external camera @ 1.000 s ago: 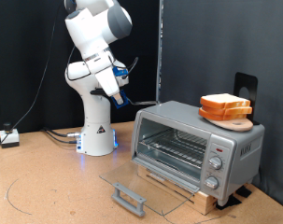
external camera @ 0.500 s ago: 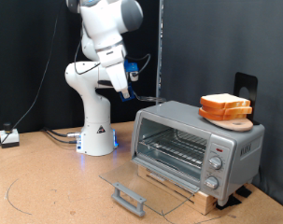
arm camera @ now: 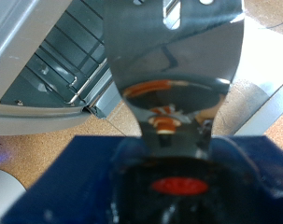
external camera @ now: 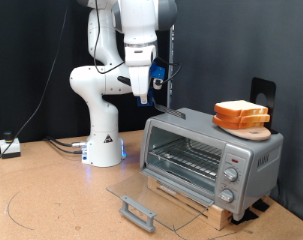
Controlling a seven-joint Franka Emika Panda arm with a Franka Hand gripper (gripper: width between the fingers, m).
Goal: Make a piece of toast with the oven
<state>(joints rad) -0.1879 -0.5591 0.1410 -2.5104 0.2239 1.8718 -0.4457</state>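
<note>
The silver-grey oven (external camera: 213,152) stands on a wooden slatted base at the exterior view's right. Its glass door (external camera: 156,195) lies dropped open, with the grey bar handle (external camera: 138,212) at the front. The wire rack (external camera: 181,160) inside is bare. The slices of toast (external camera: 241,110) lie stacked on a round wooden board (external camera: 249,129) on top of the oven. My gripper (external camera: 151,97) hangs in the air above and just left of the oven's left end, with a flat metal spatula in it. In the wrist view the shiny metal blade of the spatula (arm camera: 174,65) fills the middle, with the oven's open mouth and rack (arm camera: 62,56) beside it.
The arm's white base (external camera: 103,140) stands on the wooden table to the left of the oven. Cables (external camera: 51,145) run along the table at the exterior view's left. A black curtain closes off the back. A black bracket (external camera: 261,92) stands behind the toast.
The arm has swung towards the exterior view's right, carrying the gripper closer to the oven's left end. The oven, its door and the toast have not moved.
</note>
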